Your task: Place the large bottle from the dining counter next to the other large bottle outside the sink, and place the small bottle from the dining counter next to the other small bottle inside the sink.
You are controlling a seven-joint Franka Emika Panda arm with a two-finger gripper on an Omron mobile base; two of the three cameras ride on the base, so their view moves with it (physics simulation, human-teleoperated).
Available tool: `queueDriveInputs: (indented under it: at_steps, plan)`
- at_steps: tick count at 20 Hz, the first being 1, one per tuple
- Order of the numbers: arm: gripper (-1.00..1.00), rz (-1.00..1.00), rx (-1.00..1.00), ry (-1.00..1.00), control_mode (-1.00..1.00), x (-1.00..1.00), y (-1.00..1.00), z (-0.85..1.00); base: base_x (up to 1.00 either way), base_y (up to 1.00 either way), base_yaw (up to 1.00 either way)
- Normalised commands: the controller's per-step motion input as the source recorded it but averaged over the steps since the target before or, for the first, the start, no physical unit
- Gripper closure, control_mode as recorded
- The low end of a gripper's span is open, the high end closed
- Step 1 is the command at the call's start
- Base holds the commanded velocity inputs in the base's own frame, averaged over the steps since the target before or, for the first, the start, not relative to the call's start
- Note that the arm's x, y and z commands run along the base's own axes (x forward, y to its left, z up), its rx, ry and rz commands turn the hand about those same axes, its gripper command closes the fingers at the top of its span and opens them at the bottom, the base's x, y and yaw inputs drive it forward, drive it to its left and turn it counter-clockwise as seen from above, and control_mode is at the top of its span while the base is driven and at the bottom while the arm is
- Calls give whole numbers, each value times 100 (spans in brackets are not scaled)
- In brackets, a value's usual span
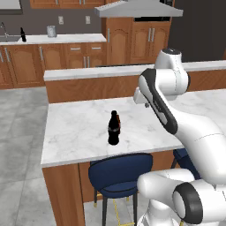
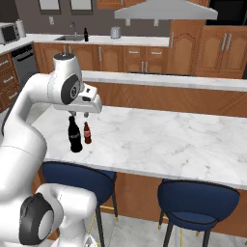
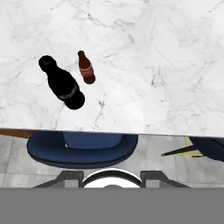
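**Two bottles on dining counter, arm hovering above**

Rendered kitchen, wood cabinets, grey tile floor, steel range hood (image 2: pixel 164 10) at top. The dining counter (image 1: pixel 79 128) is a white-grey marble slab on a brown wood base, with a raised wooden back ledge (image 2: pixel 164 79) behind it. Blue stools sit under the near edge: one stool (image 1: pixel 119 172) under the bottles, a second stool (image 2: pixel 198 202) further along the same edge.

The large bottle (image 1: pixel 114 128), dark with a pale label band, stands upright near the counter's near edge, towards its left end. The small bottle (image 2: pixel 87 133), reddish-brown with a red label, stands upright just beside it, a little further in from the near edge; the two are apart, not touching. Hand view looks down on both, tilted by perspective: large bottle (image 3: pixel 62 83), small bottle (image 3: pixel 86 68).

The gripper (image 2: pixel 79 115) hangs higher than the two bottles and off to their right, clear of both, nothing visibly held. Finger tips small and dark here, but a gap shows between them; jaws are apart.

Far back worktop: the sink (image 2: pixel 70 37) with a curved silver tap (image 2: pixel 74 28), a dark bottle (image 2: pixel 86 34) standing on the worktop right beside the basin, a metal canister (image 2: pixel 115 32) further right. A microwave (image 2: pixel 8 33) sits at the far left worktop.
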Motion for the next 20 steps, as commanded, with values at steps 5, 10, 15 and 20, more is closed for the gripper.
queueDriveInputs:
  at_steps: [5,10,15,20]
  plan:
    - [-100,0,0,0,-100,0,4,0,0,0,0]
    - [-100,0,0,0,-100,0,16,0,0,0,0]
    - [-100,0,0,0,-100,1,38,0,0,0,0]
    - [-100,1,0,2,-100,-4,39,5,0,0,0]
